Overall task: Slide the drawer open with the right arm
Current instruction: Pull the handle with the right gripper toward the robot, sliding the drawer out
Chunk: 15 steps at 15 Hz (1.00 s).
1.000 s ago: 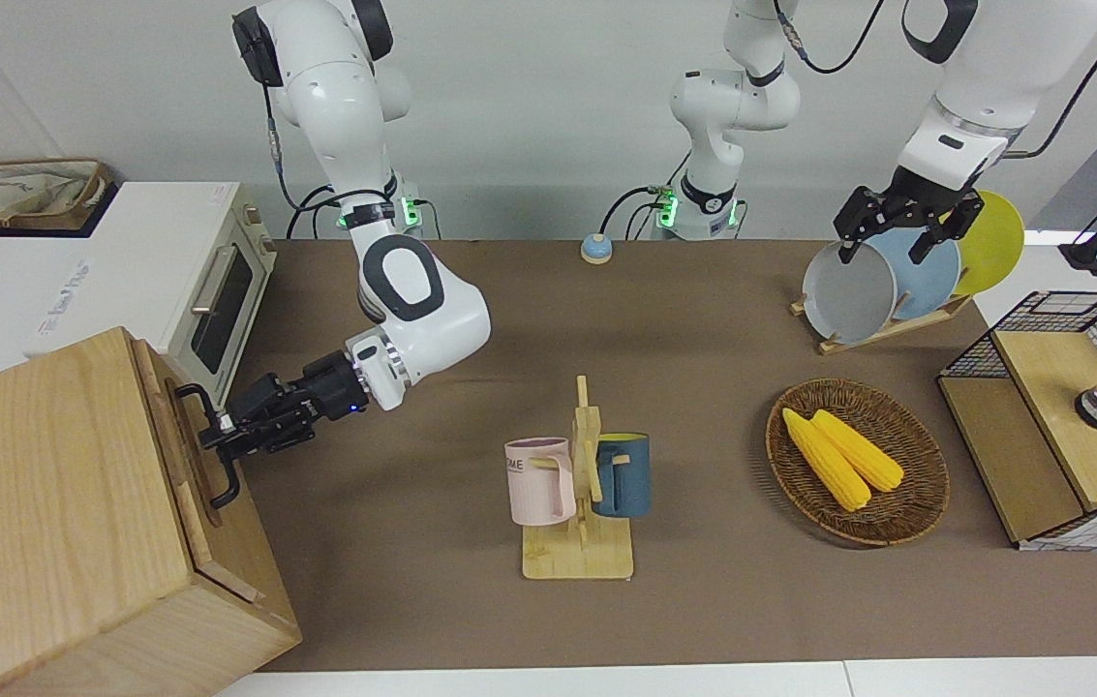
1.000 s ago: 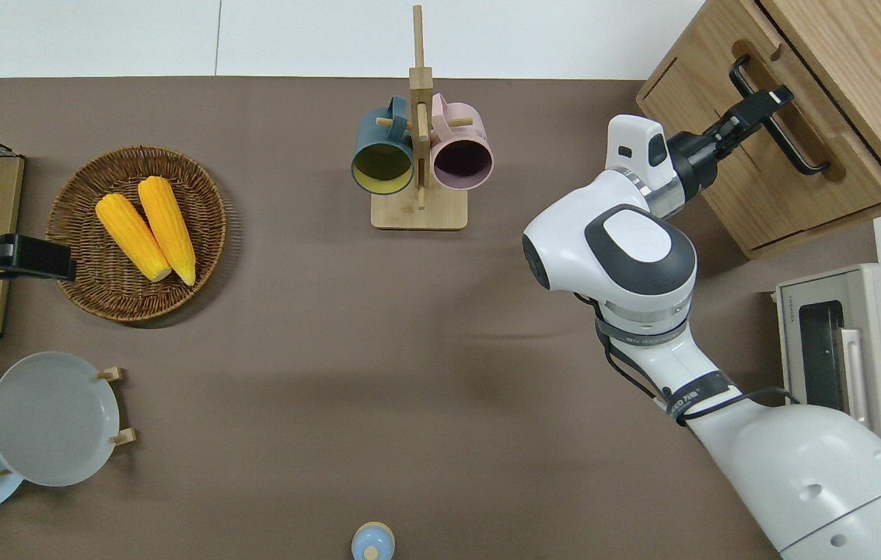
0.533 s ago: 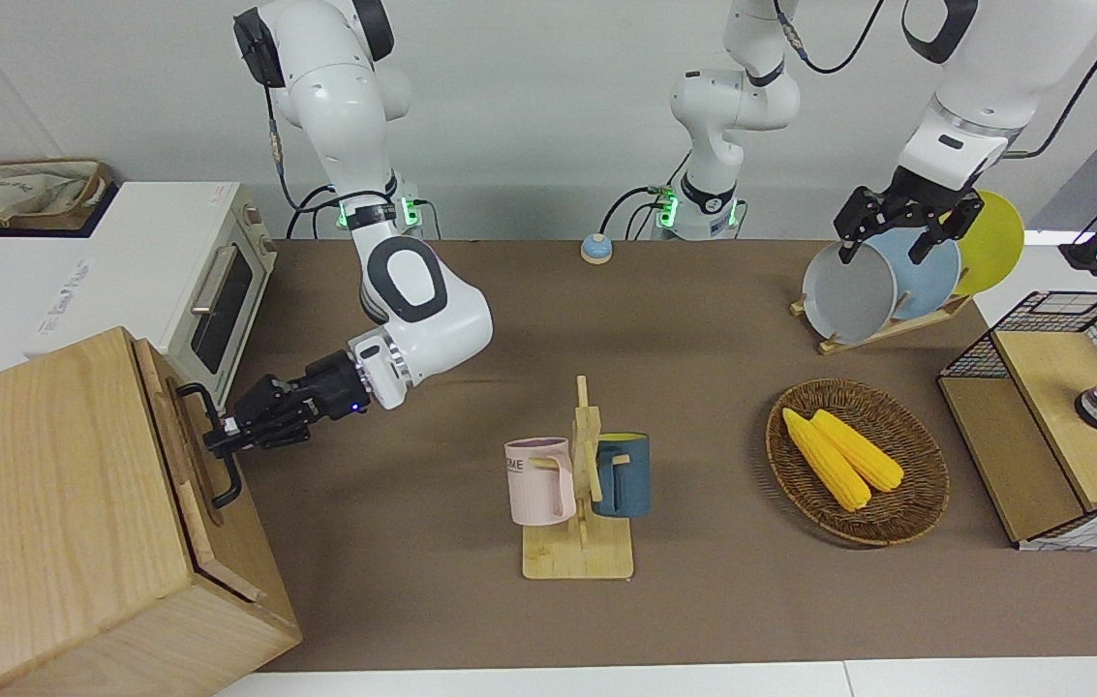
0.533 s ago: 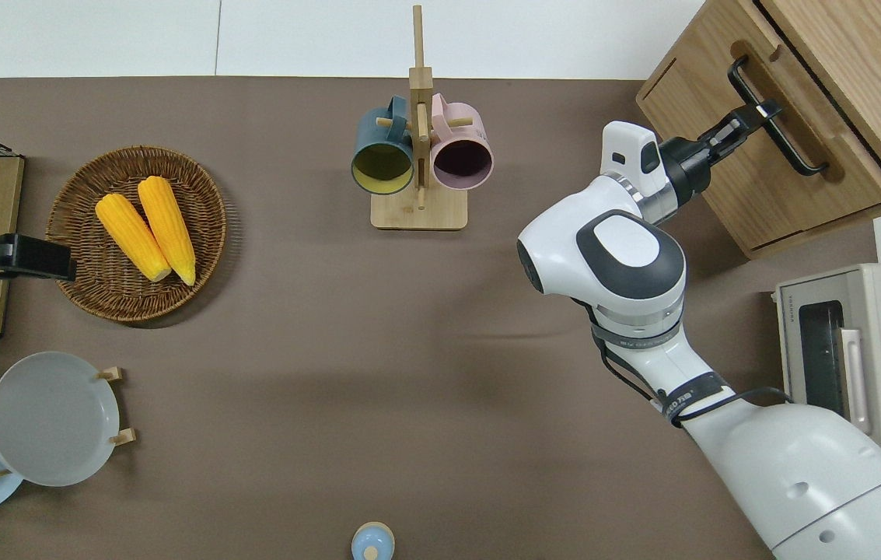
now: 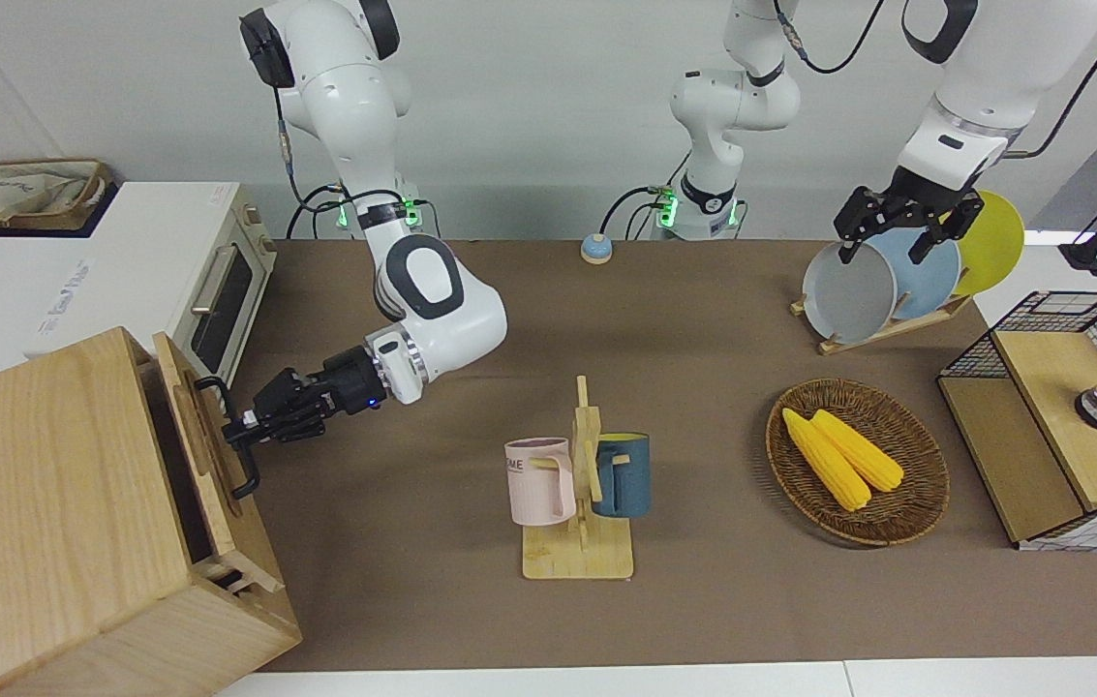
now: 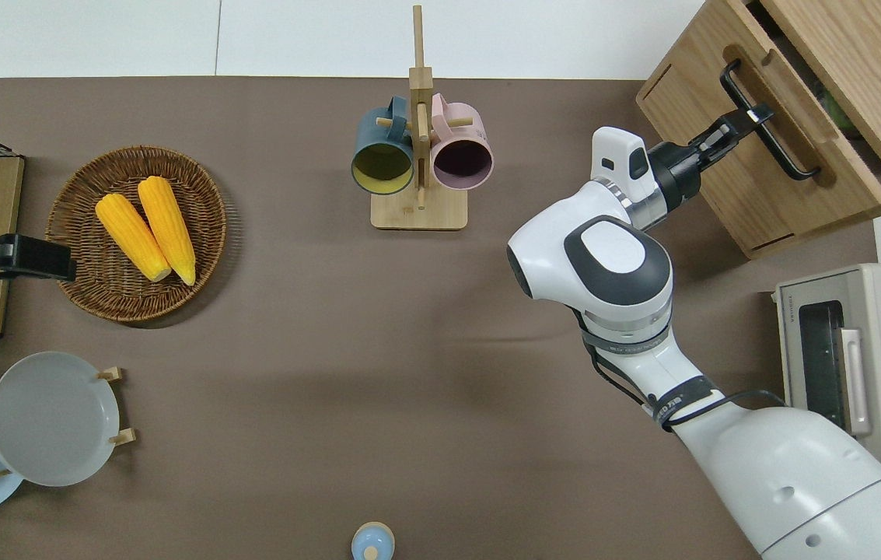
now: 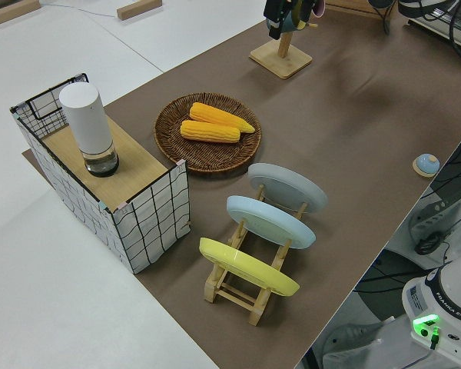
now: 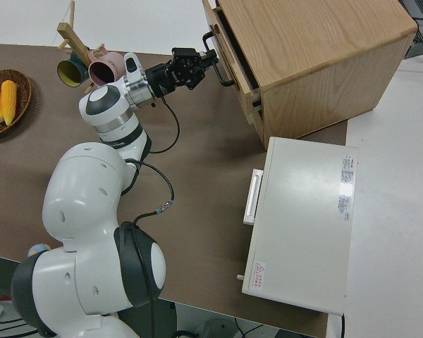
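I have the right arm's black two-finger gripper (image 5: 243, 430) clamped on the black metal bar handle (image 6: 767, 123) of the wide shallow pale-wood drawer (image 5: 202, 455). That drawer is the top part of the big wooden box (image 5: 54, 523) and stands out from the box with a dark gap showing. The left arm is parked; its gripper is open and empty.

Corn (image 5: 840, 455) in basket (image 5: 906, 518)

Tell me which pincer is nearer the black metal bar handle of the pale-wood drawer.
Right. The right pincer grips the black metal bar handle of the pale-wood drawer; the left arm is parked.
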Each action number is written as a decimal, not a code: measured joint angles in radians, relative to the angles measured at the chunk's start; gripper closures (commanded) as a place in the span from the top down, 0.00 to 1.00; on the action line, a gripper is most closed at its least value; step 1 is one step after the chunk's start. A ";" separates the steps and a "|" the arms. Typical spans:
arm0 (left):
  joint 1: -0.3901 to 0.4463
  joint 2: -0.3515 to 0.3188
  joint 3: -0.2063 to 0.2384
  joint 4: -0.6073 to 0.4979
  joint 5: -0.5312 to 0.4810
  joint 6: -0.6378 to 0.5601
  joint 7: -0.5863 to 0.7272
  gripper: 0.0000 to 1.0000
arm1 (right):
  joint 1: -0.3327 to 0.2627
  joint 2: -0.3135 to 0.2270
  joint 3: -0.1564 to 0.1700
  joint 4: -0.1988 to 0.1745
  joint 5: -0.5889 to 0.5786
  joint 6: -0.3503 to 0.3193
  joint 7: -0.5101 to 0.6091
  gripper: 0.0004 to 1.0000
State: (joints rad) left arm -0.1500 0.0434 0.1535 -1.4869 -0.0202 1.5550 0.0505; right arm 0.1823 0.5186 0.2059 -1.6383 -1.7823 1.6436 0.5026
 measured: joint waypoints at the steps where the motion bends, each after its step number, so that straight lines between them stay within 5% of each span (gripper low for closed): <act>1: 0.000 0.000 0.000 0.000 0.000 0.000 0.000 1.00 | 0.006 0.000 0.000 -0.001 0.002 -0.008 0.001 0.01; 15: 0.000 0.000 0.000 0.000 0.000 0.000 0.000 1.00 | 0.169 -0.009 0.004 -0.005 0.118 -0.151 0.005 0.01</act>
State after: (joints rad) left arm -0.1500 0.0434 0.1535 -1.4869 -0.0202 1.5550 0.0505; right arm 0.3513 0.5099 0.2103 -1.6430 -1.6640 1.4924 0.5078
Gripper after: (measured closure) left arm 0.000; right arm 0.815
